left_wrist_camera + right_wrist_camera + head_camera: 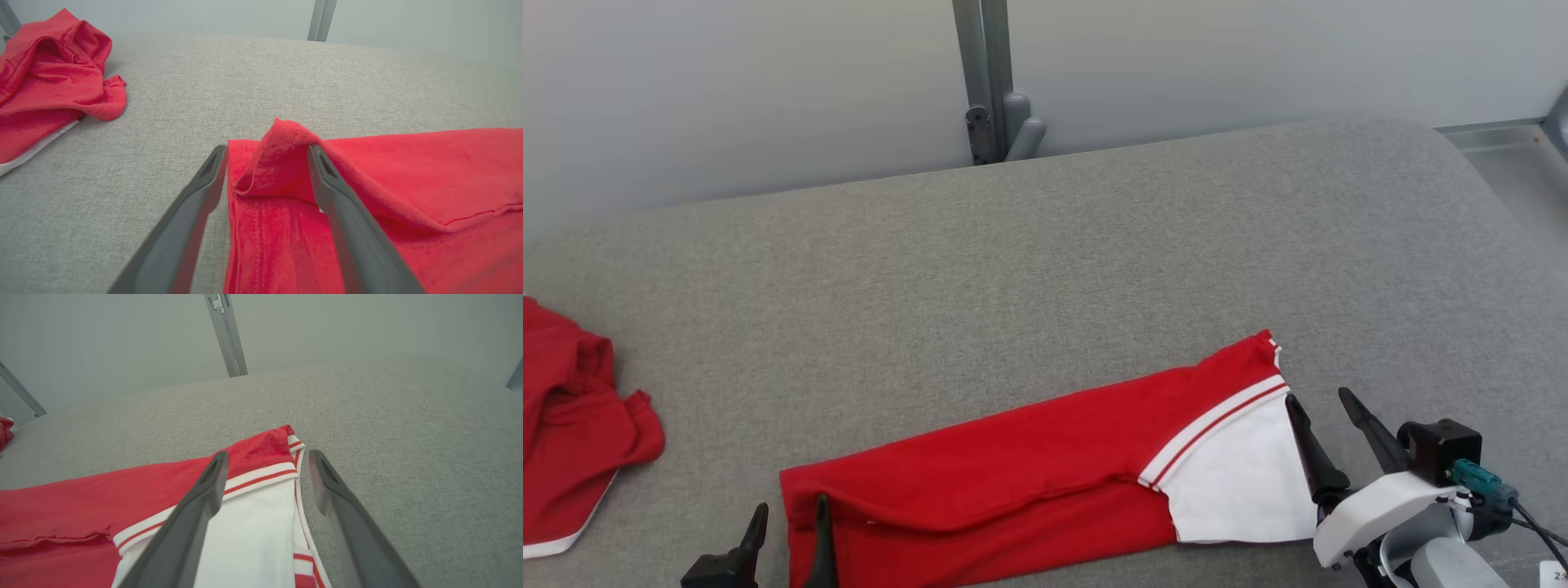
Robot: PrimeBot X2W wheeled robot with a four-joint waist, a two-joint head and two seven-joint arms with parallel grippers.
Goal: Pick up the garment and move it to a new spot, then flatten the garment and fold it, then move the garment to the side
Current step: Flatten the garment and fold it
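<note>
Along the near edge of the grey padded table (1094,245) lies the garment (1013,482), folded into a long red band with a white panel and red-and-white striped trim at the end toward the table's right side. The left gripper (792,501) sits at the band's other end, toward the table's near left. Its two dark fingers are spread apart and clamp nothing: one stands over bare table just beside the hem, the other on the red cloth, and a small raised fold of the corner leans against it. The right gripper (1316,394) is spread wide too, holding nothing, one finger over the white panel and the other over bare table just off the striped edge. A second red garment (572,425) lies crumpled at the table's left end, well apart from the folded one.
</note>
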